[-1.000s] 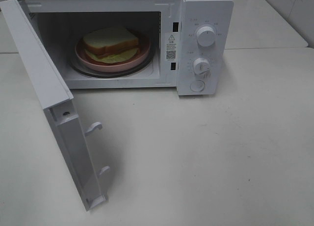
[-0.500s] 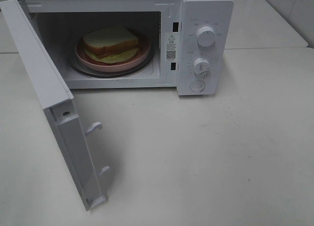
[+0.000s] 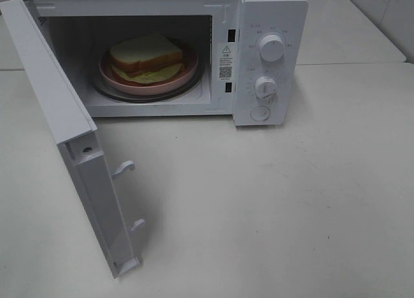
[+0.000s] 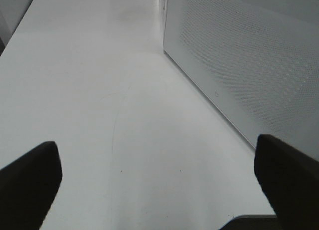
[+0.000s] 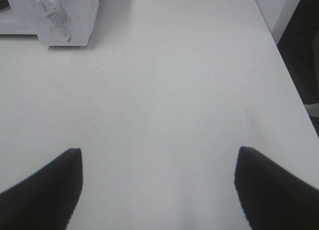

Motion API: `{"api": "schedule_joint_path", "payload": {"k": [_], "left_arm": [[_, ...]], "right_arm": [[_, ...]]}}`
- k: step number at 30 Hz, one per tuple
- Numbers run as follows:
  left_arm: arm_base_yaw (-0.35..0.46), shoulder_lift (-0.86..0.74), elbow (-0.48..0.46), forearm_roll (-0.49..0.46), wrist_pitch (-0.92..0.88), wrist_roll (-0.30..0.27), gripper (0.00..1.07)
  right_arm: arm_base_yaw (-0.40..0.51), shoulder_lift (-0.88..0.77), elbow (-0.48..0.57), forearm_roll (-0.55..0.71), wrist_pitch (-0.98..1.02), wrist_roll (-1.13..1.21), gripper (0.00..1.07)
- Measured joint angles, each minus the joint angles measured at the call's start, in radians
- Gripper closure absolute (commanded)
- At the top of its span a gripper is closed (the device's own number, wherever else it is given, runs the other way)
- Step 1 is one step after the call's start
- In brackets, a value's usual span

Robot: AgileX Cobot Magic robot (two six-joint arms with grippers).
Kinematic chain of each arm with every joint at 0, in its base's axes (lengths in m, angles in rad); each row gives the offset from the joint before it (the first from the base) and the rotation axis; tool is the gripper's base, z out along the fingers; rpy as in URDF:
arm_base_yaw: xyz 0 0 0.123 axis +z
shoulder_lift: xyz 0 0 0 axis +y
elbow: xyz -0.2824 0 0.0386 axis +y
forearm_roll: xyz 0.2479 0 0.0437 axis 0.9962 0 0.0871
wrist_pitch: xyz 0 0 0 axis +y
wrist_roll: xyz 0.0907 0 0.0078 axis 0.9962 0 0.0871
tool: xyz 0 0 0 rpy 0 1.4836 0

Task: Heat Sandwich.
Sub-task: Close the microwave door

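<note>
Sandwich (image 3: 145,54): on the plate (image 3: 191,70) inside the microwave (image 3: 272,13), at the far left of the table (image 3: 272,207).
Door (image 3: 61,110): wide open, with its free edge pointing near-left.
Left gripper (image 4: 157,162): jaws spread wide and empty, hanging over the table just outside the door's perforated face.
Right gripper (image 5: 159,177): jaws wide apart and empty, on the right and well apart from the microwave.
Key relation: the door probably has to be shut next. The left arm is nearer, and the door lies to its right.

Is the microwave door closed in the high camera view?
No, the door stands wide open, showing the sandwich on the pink plate inside.
</note>
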Motion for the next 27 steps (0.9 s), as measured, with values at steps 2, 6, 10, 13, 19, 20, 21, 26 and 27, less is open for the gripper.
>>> {"api": "schedule_joint_path", "payload": {"k": [2, 6, 10, 13, 19, 20, 21, 26, 27], "left_arm": [[0.0, 0.0, 0.0, 0.0, 0.0, 0.0, 0.09], [0.0, 0.0, 0.0, 0.0, 0.0, 0.0, 0.09], [0.0, 0.0, 0.0, 0.0, 0.0, 0.0, 0.09], [0.0, 0.0, 0.0, 0.0, 0.0, 0.0, 0.09], [0.0, 0.0, 0.0, 0.0, 0.0, 0.0, 0.09], [0.0, 0.0, 0.0, 0.0, 0.0, 0.0, 0.09], [0.0, 0.0, 0.0, 0.0, 0.0, 0.0, 0.09], [0.0, 0.0, 0.0, 0.0, 0.0, 0.0, 0.09], [0.0, 0.0, 0.0, 0.0, 0.0, 0.0, 0.09]], "right_arm": [[-0.008, -0.009, 0.0, 0.0, 0.0, 0.0, 0.31], [-0.044, -0.047, 0.0, 0.001, 0.0, 0.0, 0.31], [-0.055, -0.047, 0.0, 0.002, 0.0, 0.0, 0.31], [-0.055, -0.047, 0.0, 0.004, 0.0, 0.0, 0.31], [-0.055, -0.047, 0.0, 0.004, 0.0, 0.0, 0.31], [-0.055, -0.047, 0.0, 0.004, 0.0, 0.0, 0.31], [-0.055, -0.047, 0.0, 0.004, 0.0, 0.0, 0.31], [-0.055, -0.047, 0.0, 0.004, 0.0, 0.0, 0.31], [-0.055, -0.047, 0.0, 0.004, 0.0, 0.0, 0.31]]}}
